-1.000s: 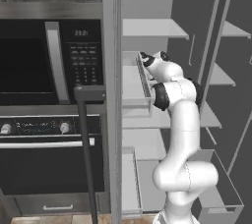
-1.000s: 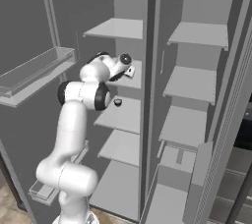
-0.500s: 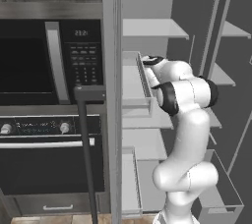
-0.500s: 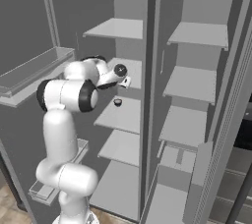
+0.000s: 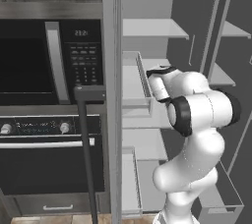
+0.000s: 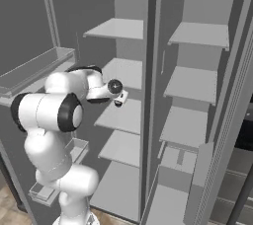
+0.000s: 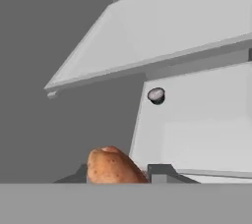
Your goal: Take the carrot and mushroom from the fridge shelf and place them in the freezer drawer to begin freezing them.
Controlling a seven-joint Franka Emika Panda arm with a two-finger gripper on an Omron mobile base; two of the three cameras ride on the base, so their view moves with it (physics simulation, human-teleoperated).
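- The carrot (image 7: 114, 165), close up in the hand view as an orange-brown lump, sits pinched between the finger tips of the end effector (image 7: 120, 171); the jaws are nearly closed on it, narrow because the piece is small
- The grip takes the carrot across its body and holds it clear of any shelf, which looks like a carry and not a pick
- The mushroom (image 7: 156, 95), small and grey-capped, lies alone near a corner of the fridge shelf (image 7: 206, 120), well apart from the end effector; it appears to be waiting its turn, since the hand takes one thing at a time
- In the right base view the end effector (image 6: 119, 100) hangs in front of the middle shelves of the open fridge
- The freezer drawer (image 5: 227, 186) stands pulled out low beside the arm's base, open to take the load from above
- Judged stage: first item in hand, drawer not yet reached, mushroom not yet fetched
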